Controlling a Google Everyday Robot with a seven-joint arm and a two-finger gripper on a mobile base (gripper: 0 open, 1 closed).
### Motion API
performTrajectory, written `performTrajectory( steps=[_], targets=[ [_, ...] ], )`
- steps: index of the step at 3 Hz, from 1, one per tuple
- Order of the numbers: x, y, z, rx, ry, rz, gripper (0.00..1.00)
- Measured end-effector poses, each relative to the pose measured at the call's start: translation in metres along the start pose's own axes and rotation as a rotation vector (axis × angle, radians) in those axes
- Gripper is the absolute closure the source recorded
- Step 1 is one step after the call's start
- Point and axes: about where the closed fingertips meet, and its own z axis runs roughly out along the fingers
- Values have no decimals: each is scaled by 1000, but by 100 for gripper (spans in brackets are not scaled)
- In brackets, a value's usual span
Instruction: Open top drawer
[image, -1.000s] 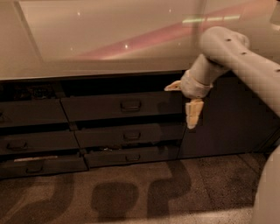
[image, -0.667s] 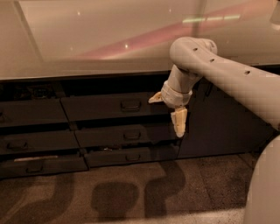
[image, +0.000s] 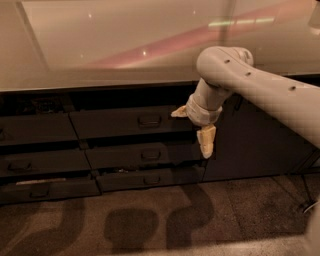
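Observation:
The top drawer (image: 110, 124) is the wide dark grey front under the counter edge, with a small dark loop handle (image: 148, 120) at its centre. It looks pushed in, flush with its neighbours. My gripper (image: 190, 134) hangs in front of the drawer's right end, a little right of the handle. It is open and empty. One cream finger (image: 179, 112) points left toward the handle and the other finger (image: 206, 141) points down. The white arm (image: 260, 90) comes in from the right.
Two slimmer drawers (image: 145, 155) (image: 150, 177) sit below, slightly ajar. A second column of drawers (image: 37, 130) stands to the left. A tall dark cabinet door (image: 255, 145) is on the right. A glossy counter top (image: 125, 45) lies above and a patterned floor (image: 150, 225) below.
My arm and gripper have swung left along the drawer fronts, closer to the top drawer's handle. The drawers have not moved.

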Motion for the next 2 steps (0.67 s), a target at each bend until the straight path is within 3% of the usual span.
performTrajectory(
  steps=[1,2],
  targets=[
    [4,21,-10,120,61,83,0],
    [9,27,-17,250,107,204,0]
  ],
)
